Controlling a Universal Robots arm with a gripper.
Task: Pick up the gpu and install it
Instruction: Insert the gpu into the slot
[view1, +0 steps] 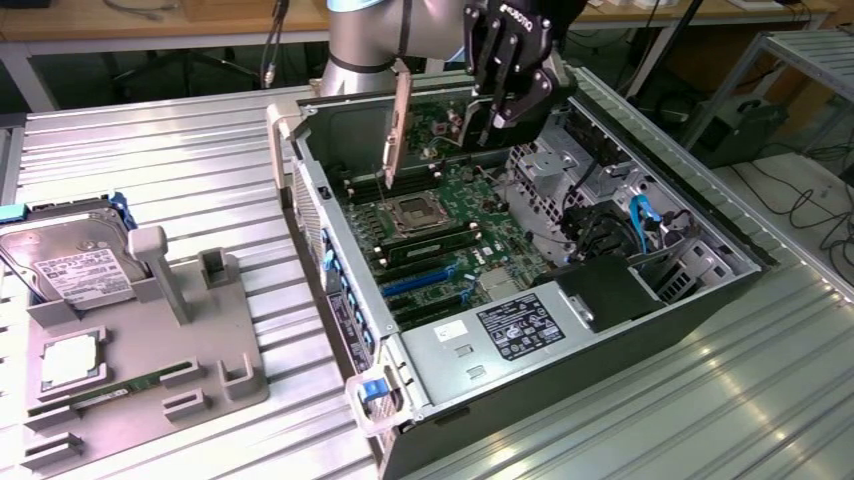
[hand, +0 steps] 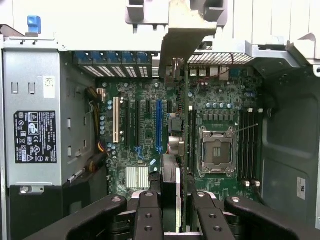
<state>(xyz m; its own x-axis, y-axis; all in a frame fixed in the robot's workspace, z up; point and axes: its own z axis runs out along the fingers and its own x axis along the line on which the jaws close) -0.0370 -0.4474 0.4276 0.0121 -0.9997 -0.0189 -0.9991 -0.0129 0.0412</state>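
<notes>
Currently gripper (view1: 497, 112) jaws clamped on gpu (view1: 398, 125), card held on edge, above motherboard (view1: 441, 215) inside open case (view1: 694, 270), not touching.

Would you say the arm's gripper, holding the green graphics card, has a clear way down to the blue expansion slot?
Probably yes: the gripper holds the graphics card edge-down above the motherboard, nothing covering the blue slot.

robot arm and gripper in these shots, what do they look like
The arm is a thick silver-grey tube with a darker band at its joint. The gripper is black, built of jointed finger links studded with silver screws, with white lettering near its top. The fingers are chunky matte black with round silver bolts.
</notes>
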